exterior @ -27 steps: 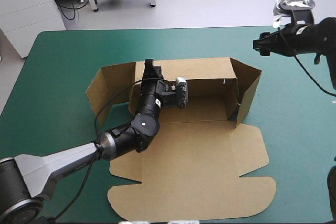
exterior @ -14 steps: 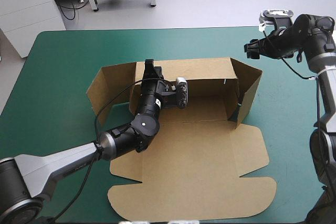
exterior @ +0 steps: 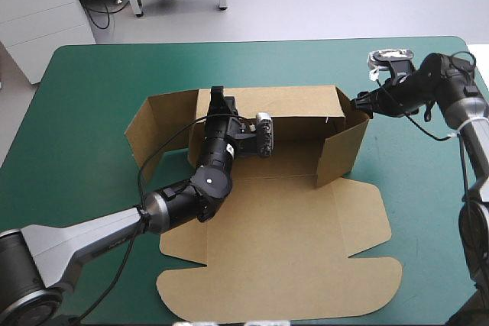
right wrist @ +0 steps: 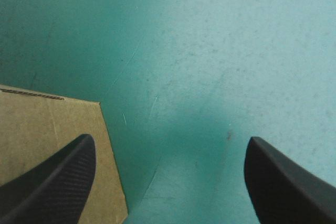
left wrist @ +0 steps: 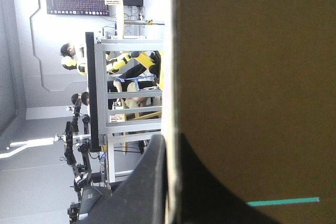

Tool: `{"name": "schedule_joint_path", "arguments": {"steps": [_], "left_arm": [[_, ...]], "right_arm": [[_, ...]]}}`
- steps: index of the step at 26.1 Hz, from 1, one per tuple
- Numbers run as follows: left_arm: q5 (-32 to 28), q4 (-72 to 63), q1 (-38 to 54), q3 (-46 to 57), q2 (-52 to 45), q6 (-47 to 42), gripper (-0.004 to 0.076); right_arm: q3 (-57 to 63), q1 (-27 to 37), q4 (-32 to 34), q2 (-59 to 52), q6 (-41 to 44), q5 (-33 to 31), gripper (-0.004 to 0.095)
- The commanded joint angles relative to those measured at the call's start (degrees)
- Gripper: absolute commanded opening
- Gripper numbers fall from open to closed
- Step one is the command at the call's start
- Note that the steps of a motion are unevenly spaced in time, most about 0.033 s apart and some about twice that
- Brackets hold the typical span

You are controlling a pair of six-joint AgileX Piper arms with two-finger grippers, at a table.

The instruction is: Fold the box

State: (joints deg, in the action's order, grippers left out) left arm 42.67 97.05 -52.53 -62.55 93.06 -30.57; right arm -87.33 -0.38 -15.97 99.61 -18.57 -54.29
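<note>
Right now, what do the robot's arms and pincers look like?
Left arm: a silver-grey tube, then rounded black joints. Right arm: black, with a pale grey segment. Left pincer and right pincer: each has two broad black fingers, curved like fins.

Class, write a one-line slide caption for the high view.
Left gripper grips the brown box's rear wall; open right gripper touches its right flap.

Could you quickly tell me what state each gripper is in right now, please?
Left gripper: shut on the box.
Right gripper: open, holding nothing.
</note>
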Motion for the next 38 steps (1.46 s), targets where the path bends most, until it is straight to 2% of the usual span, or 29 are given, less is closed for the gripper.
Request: {"name": "schedule_joint_path", "arguments": {"steps": [1,7,17,22,27,31,34,38], "left_arm": [[3.2,5.6,-0.4,-1.7,-2.2,-0.7,-0.0032],[3.3,5.6,-0.4,-1.7,-2.2,-0.7,-0.0032],[3.2,5.6,-0.4,-1.7,-2.2,-0.7,-0.0032],[3.2,5.6,-0.4,-1.7,-2.2,-0.7,-0.0032],[3.2,5.6,-0.4,-1.7,-2.2,-0.7,-0.0032],[3.1,5.6,-0.4,-1.7,-2.2,-0.7,-0.0032],[3.2,5.6,-0.4,-1.7,-2.2,-0.7,-0.0032],[3.2,5.6,-0.4,-1.7,-2.2,-0.7,-0.0032]], "right_arm": [[5.8,0.3,-3.8,-6.7,-4.4,6.7,0.0711],[14.9,0.3,-8.3,-13.3,-11.7,10.5,0.0711],[15.5,0.3,-10.1,-20.6,-8.8,11.8,0.0711],[16.5,0.3,-10.1,-20.6,-8.7,8.6,0.0711],[21.8,0.3,-10.8,-22.3,-9.4,8.6,0.0711],[24.3,0.3,-15.0,-24.4,-15.1,6.1,0.0711],[24.4,0.3,-19.5,-24.9,-20.2,1.8,0.0711],[25.5,0.2,-22.2,-24.9,-22.9,0.6,0.0711]]}}
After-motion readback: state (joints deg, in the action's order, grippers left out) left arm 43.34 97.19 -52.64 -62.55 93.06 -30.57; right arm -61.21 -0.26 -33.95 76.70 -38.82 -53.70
